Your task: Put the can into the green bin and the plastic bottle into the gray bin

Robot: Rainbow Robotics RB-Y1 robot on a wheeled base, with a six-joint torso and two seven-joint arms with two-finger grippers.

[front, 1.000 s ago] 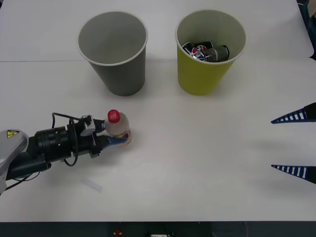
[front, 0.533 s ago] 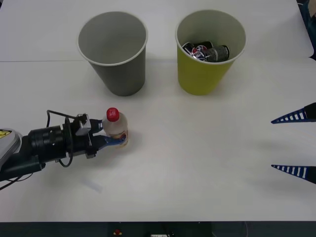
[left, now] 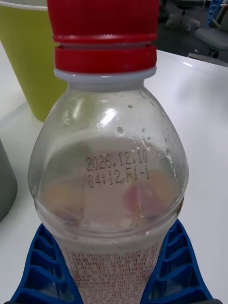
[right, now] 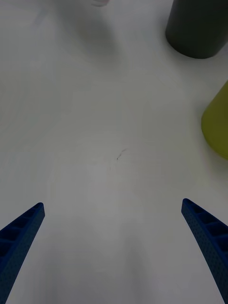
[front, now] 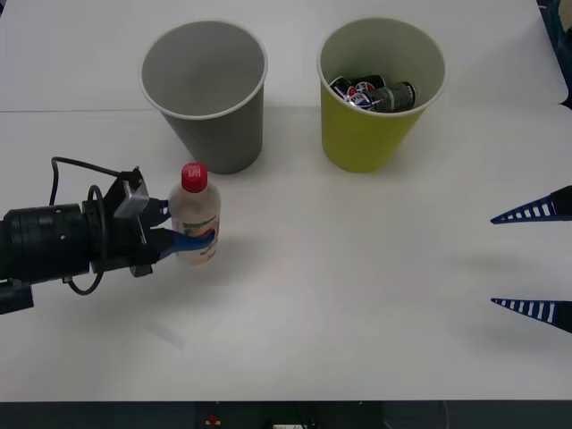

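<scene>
My left gripper point(front: 186, 232) is shut on the plastic bottle point(front: 194, 215), a clear stubby one with a red cap, held upright a little above the table in front of the gray bin point(front: 206, 94). Up close, the plastic bottle point(left: 109, 180) sits between the blue fingers point(left: 178, 266). The green bin point(front: 380, 89) stands right of the gray one with dark cans point(front: 375, 94) inside. At the right edge, my right gripper point(front: 536, 264) waits open. The right wrist view shows the right gripper point(right: 118, 247), the gray bin point(right: 197, 28) and the green bin point(right: 216, 123).
The white table point(front: 357, 295) stretches wide between the two arms. A seam line point(front: 71, 110) runs across it behind the bins.
The left gripper has lifted the bottle and drawn it to the left and up, toward the gray bin. The right arm has not moved.
</scene>
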